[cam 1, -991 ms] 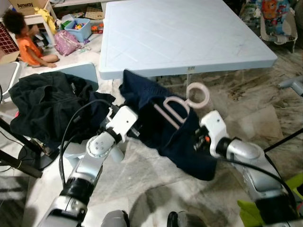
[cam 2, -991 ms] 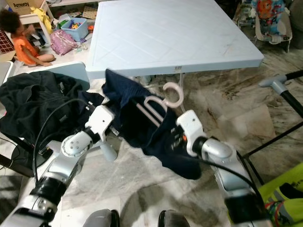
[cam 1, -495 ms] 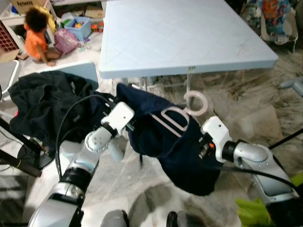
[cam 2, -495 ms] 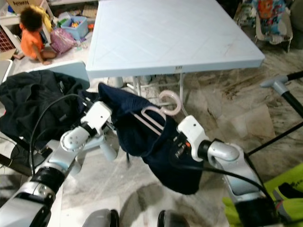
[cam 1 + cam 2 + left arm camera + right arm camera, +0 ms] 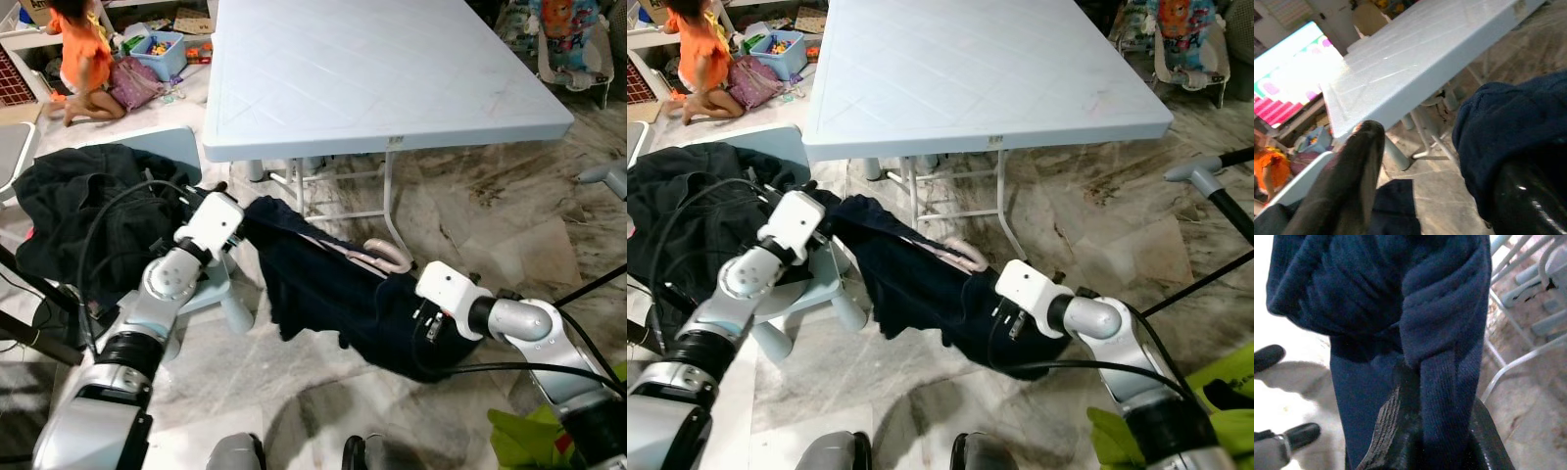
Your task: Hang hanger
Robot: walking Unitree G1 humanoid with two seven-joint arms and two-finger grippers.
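Observation:
A navy garment (image 5: 323, 289) is stretched low over the floor between my two grippers. A pink hanger (image 5: 380, 257) lies inside it, and its hook pokes out near the table leg. My left gripper (image 5: 243, 219) is at the garment's left end. In the left wrist view its fingers (image 5: 1349, 188) stand wide apart, with navy cloth (image 5: 1508, 132) draped over one of them. My right gripper (image 5: 423, 329) is at the garment's right end. In the right wrist view a fold of cloth (image 5: 1442, 382) is pinched between its fingers.
A pale blue folding table (image 5: 392, 59) stands ahead, its white legs (image 5: 392, 201) just behind the garment. A heap of dark clothes (image 5: 78, 215) lies on a small chair at the left. A person in orange (image 5: 83, 54) sits by toys at the back left. A black rod (image 5: 593, 287) crosses at the right.
The garment and hanger have tipped flat. My left gripper has drawn away to the left, stretching the cloth. The person has shifted.

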